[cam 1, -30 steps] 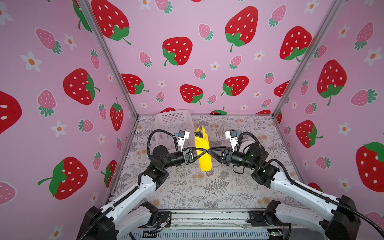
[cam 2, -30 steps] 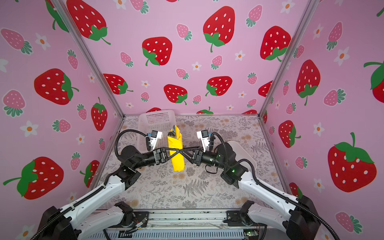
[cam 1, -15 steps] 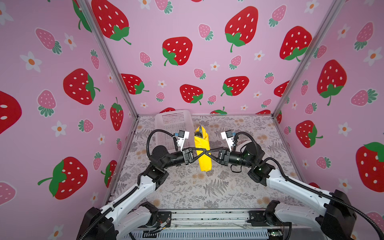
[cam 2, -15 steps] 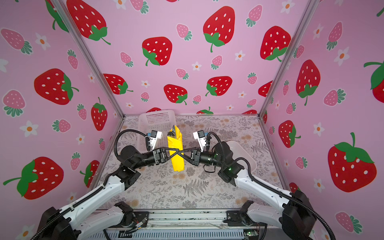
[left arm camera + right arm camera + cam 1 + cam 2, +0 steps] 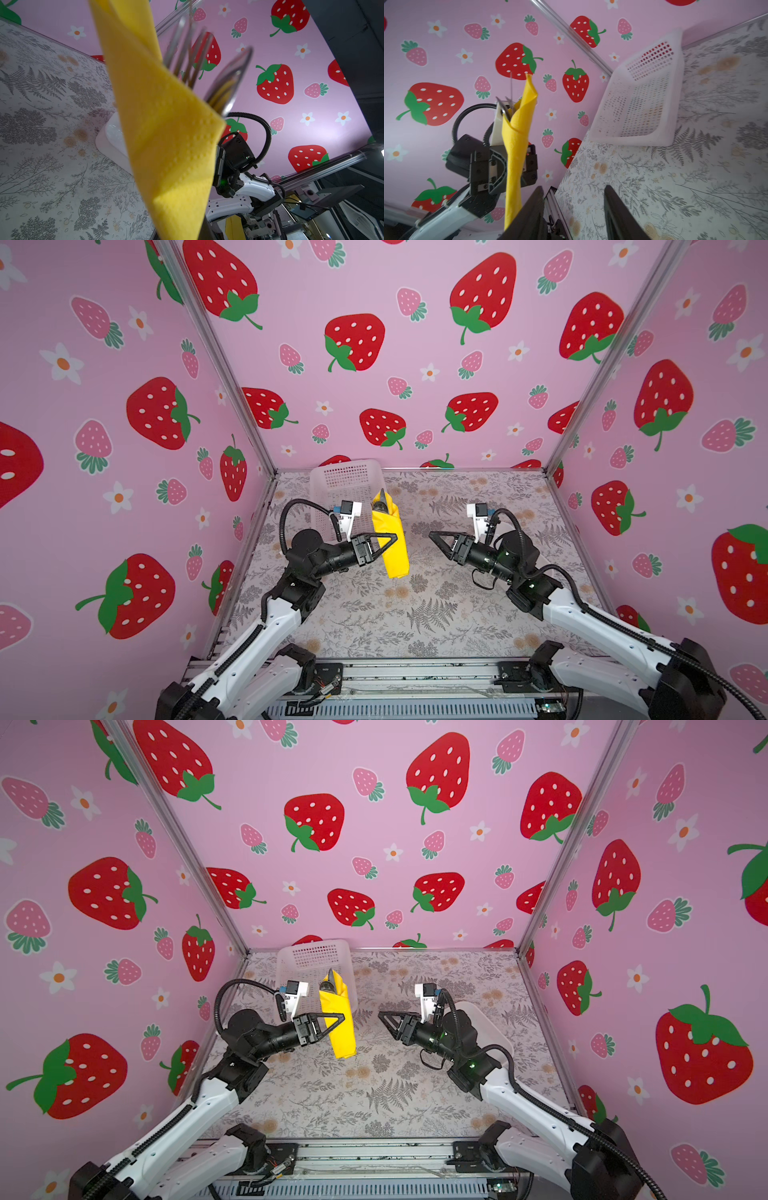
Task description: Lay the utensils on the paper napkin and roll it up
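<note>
Bright, even light; soft shadows; top views bowed at edges; utensils [image 5: 226, 85] blurred in left wrist view.

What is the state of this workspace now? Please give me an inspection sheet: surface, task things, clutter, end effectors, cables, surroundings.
Surface: table with a grey floral cover.
Task things: paper napkin rolled around the utensils, whose tips stick out at the top; the roll is held upright.
Clutter: white mesh basket at the back wall; white tray on the table's right side, partly hidden.
End effectors: left end effector shut on the paper napkin; right end effector open, empty, apart from the roll.
Cables: black ribbed cable loops over each wrist; no snag seen.
Surroundings: strawberry-print walls on three sides; metal rail at the front.
</note>
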### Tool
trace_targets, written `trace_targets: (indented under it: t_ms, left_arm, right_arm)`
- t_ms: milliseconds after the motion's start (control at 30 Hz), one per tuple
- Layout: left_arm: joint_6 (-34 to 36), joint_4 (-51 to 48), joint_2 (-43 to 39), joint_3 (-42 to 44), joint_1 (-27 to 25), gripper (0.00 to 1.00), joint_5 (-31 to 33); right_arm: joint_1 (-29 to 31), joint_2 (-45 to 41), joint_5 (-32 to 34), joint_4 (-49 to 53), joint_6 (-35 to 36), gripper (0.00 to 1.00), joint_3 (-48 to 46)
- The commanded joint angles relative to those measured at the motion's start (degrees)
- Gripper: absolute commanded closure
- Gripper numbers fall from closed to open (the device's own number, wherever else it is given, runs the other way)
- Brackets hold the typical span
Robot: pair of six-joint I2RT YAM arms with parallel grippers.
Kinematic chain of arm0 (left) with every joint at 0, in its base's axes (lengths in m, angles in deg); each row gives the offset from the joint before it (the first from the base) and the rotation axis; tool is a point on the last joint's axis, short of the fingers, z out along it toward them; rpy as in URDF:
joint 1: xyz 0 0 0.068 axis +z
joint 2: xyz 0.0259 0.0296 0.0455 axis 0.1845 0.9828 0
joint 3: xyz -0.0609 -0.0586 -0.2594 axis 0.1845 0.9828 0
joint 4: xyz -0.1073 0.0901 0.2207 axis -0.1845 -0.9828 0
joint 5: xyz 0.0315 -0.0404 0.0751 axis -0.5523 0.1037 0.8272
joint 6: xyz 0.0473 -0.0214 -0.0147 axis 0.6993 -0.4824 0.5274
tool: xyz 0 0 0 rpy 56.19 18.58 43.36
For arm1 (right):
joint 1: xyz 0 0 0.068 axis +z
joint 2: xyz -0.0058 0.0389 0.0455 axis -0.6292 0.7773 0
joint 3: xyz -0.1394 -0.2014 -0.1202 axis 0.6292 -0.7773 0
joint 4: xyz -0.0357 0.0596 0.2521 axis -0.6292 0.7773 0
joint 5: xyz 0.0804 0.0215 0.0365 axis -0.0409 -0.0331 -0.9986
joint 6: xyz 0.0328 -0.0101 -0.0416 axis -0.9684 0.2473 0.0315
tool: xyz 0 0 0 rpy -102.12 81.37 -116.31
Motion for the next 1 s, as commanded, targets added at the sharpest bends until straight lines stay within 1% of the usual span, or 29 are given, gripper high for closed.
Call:
trace_targets:
  t_ms: [0,133,233,300,400,567,667,700,800,867,967]
  left_arm:
    - [0.19,-0.74,-1.14,-0.93,2.67,0.89,-2.32]
    - [0.05,-2.42,-1.32,-1.38,6.27,0.89,-3.75]
    - [-0.86,-2.31,-1.86,-1.29,7.53,0.89,-3.94]
    - [-1.0,-2.88,-2.28,-1.34,7.8,0.89,-3.93]
    - [-0.65,-3.99,-3.3,-0.67,8.22,0.89,-3.45]
    - [-0.18,-5.87,-3.98,-0.74,9.49,0.89,-3.34]
    - [0.95,-8.1,-3.24,-1.93,10.94,0.89,-3.7]
    - [1.13,-8.56,-2.7,-2.53,11.63,0.89,-4.13]
    - [2.23,-11.04,-0.29,-4.8,13.85,0.89,-4.86]
    - [2.95,-12.21,1.98,-6.09,15.34,0.9,-5.57]
    - [1.94,-9.58,5.34,-6.99,17.27,0.89,-6.73]
  right_arm:
    - [-0.96,3.86,3.55,3.75,-0.78,0.5,1.4]
    - [-1.04,14.03,-0.29,5.71,1.35,0.49,7.96]
    - [-1.06,22.33,-2.18,7.85,3.11,0.49,14.1]
    - [-1.08,27.36,-2.62,9.59,4.58,0.45,18.52]
    - [-1.02,35.35,-1.71,12.35,6.81,0.43,25.57]
    - [-0.89,48.34,0.19,20.57,10.54,0.41,38.93]
    - [-0.72,55.11,-0.68,25.63,12.79,0.4,46.98]
    - [-0.54,57.04,-1.07,27.95,13.84,0.4,49.8]
    - [0.23,60.61,2.2,35.05,16.58,0.4,55.2]
    - [0.68,61.25,3.29,37.17,17.53,0.4,55.82]
    - [1.65,60.61,3.12,40.29,18.94,0.4,55.55]
